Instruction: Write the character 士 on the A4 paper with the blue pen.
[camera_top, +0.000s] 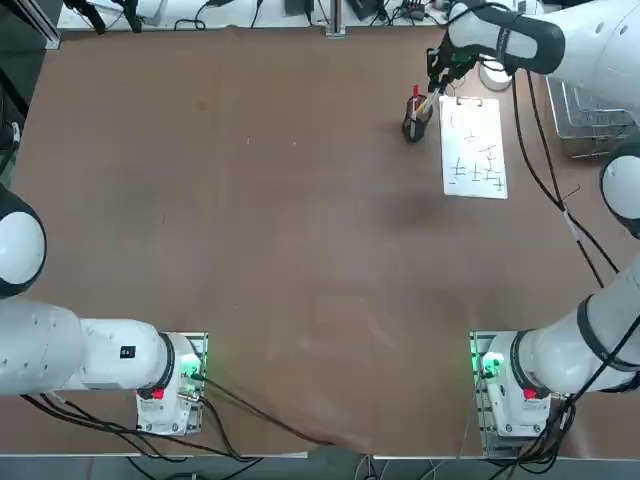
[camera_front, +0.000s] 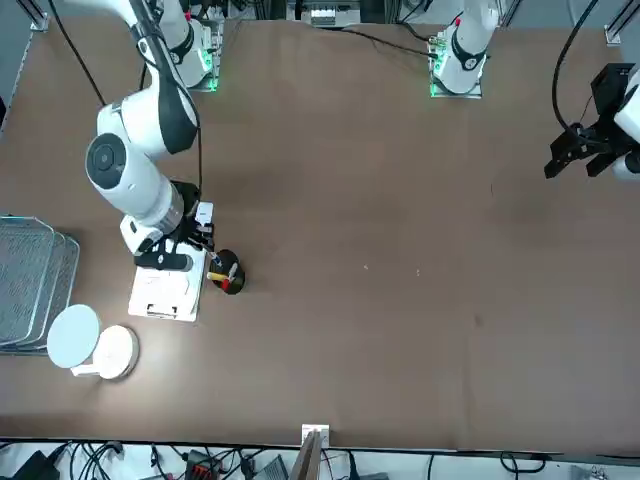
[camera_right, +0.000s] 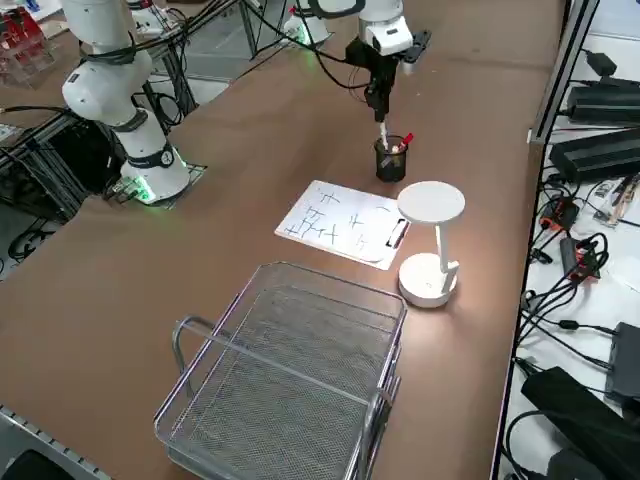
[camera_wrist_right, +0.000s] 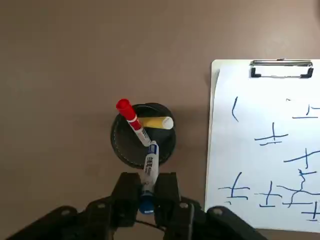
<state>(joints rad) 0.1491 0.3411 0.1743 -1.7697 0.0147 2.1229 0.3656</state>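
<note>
Brown and broad, the desk (camera_top: 250, 220) carries everything at its far right corner as the overhead camera sees it, toward one o'clock from the middle. Lying flat there is the A4 paper (camera_top: 473, 145), held by a clip (camera_wrist_right: 281, 69) on its far short edge and marked with several blue cross-like characters. Just beside the sheet, at its nine o'clock in the overhead view, stands a small black pen cup (camera_wrist_right: 143, 135). A red pen (camera_wrist_right: 131, 120) and a yellow pen (camera_wrist_right: 155, 122) lean inside the cup.

Directly over the cup hangs the right claw (camera_wrist_right: 147, 192), pointing down. Its two fingers are closed narrowly on the blue pen (camera_wrist_right: 149, 172), gripping the upper end; the pen's lower end reaches down into the cup's mouth, close by the red pen. The pen stands nearly upright in the side view (camera_right: 383, 133).

At the sheet's clip end, near twelve o'clock in the overhead view, sits a white desk lamp (camera_right: 430, 245) with a round head. A wire mesh basket (camera_right: 290, 370) stands at the sheet's three o'clock, near the desk's right edge.
</note>
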